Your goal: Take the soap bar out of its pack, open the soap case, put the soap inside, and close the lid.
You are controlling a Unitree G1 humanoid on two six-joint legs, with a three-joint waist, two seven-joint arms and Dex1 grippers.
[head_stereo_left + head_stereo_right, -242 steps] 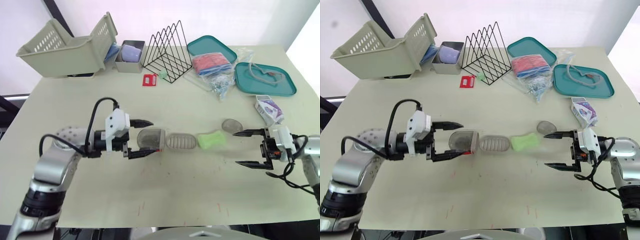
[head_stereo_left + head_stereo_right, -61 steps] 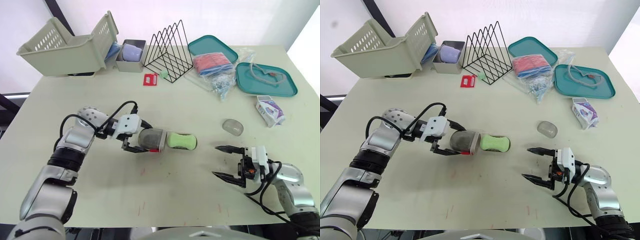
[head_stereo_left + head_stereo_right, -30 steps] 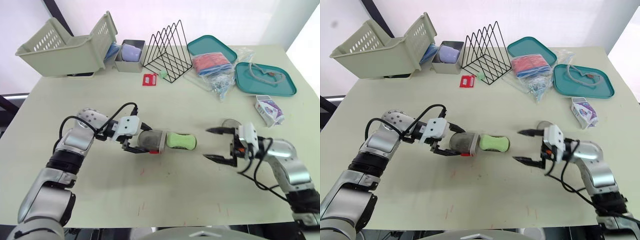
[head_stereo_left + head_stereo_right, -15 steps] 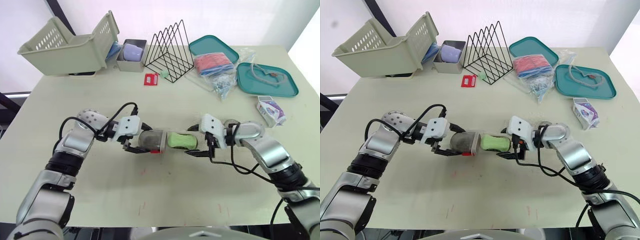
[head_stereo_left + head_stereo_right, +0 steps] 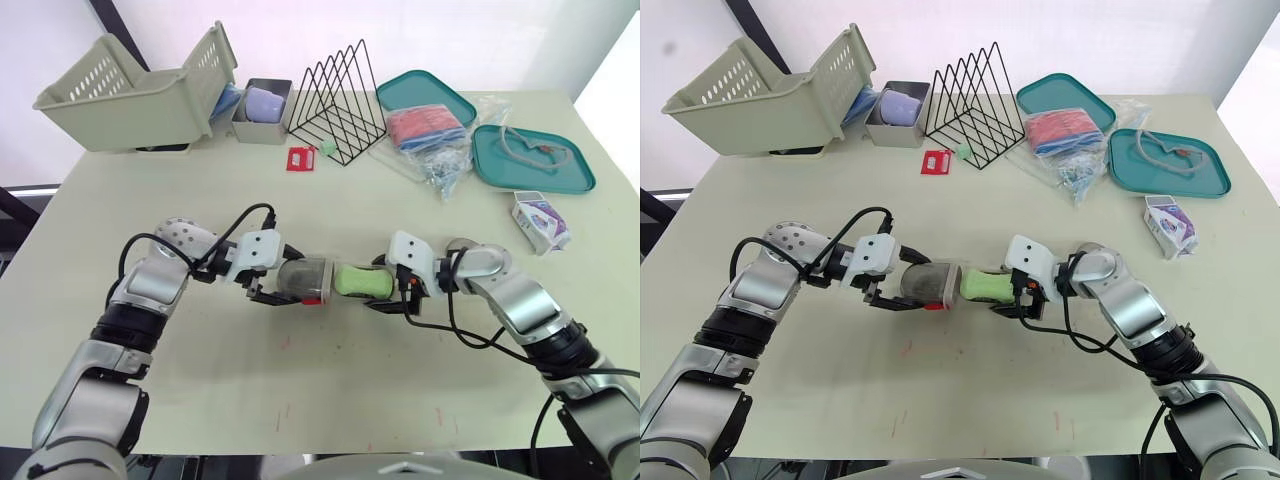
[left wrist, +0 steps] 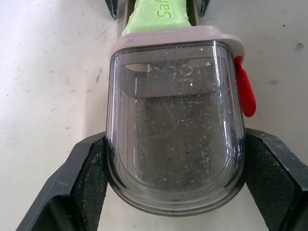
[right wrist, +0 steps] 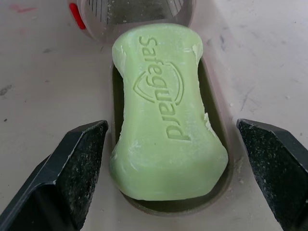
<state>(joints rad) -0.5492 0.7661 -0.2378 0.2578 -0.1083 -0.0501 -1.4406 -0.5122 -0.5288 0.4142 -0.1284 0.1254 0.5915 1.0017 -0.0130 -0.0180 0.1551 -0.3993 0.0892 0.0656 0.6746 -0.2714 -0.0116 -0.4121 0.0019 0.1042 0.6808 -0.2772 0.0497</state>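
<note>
The green soap bar lies in the soap case's base at the table's middle. The case's clear grey lid stands open at the base's left end, its red clasp on one side. My left gripper is shut on that lid, a finger pressed to each side. My right gripper is open at the base's right end, its fingers straddling base and soap with small gaps. The white and purple soap pack lies at the far right.
At the back stand a beige basket, a grey bin, a black wire rack and a red card. Two teal trays and bagged items sit at the back right.
My right gripper has swung in from the right over the last few seconds and now straddles the base's end. Eight seconds ago the soap lay beside the base; it now rests in it.
</note>
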